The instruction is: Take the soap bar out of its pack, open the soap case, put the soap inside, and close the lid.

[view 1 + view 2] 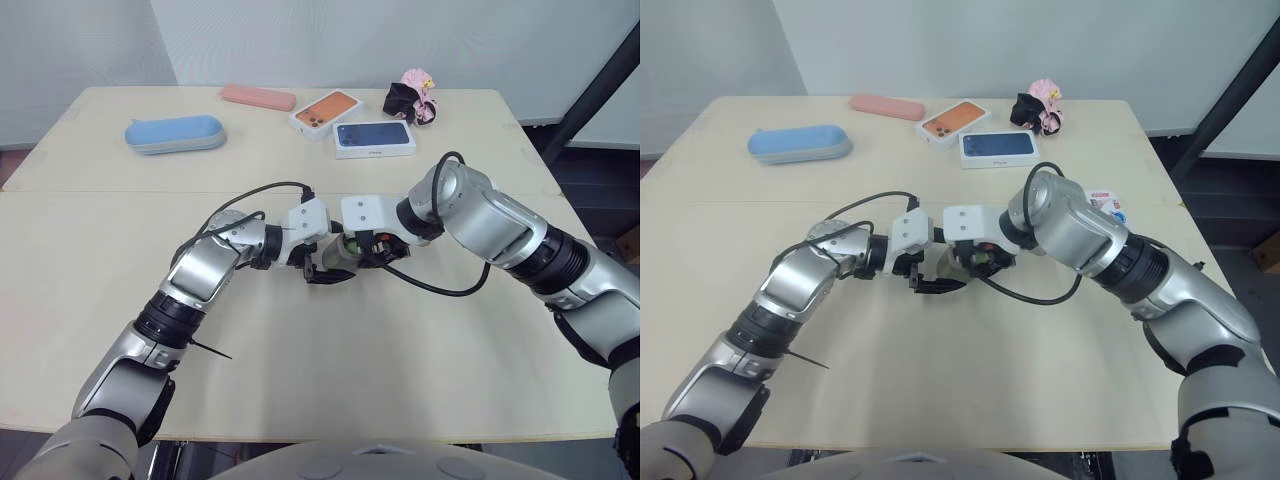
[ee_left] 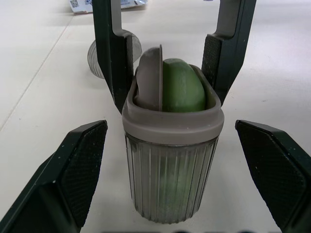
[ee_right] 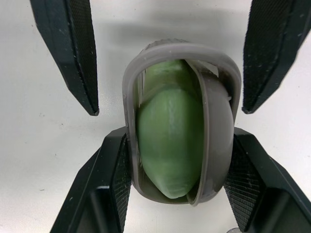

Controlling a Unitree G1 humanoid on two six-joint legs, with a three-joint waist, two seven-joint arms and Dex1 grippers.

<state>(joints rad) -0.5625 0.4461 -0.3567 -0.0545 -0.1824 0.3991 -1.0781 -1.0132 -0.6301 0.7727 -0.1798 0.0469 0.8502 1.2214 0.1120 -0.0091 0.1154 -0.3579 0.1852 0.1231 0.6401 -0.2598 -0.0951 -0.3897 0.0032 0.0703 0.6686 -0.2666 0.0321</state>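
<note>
The soap case (image 2: 170,165), a ribbed grey translucent tub, is held tilted in the air over mid-table (image 1: 343,250). A green soap bar (image 3: 170,136) sits inside, its rounded end above the rim. The grey lid (image 3: 214,141) stands on edge beside the soap, inside the mouth. My right gripper (image 3: 177,141) comes down over the top, its pads pressed against both sides of the rim. My left gripper (image 2: 175,174) is level with the case from the left, open wide, its fingers (image 2: 82,170) well apart from the walls. Both grippers meet at the case (image 1: 970,258).
At the far side lie a blue pouch (image 1: 175,134), a pink case (image 1: 258,97), an orange phone box (image 1: 325,108), a blue phone box (image 1: 375,139) and a pink-black toy (image 1: 412,98). The soap pack (image 1: 1102,200) lies right of my right arm. A small clear round piece (image 2: 95,58) rests behind the case.
</note>
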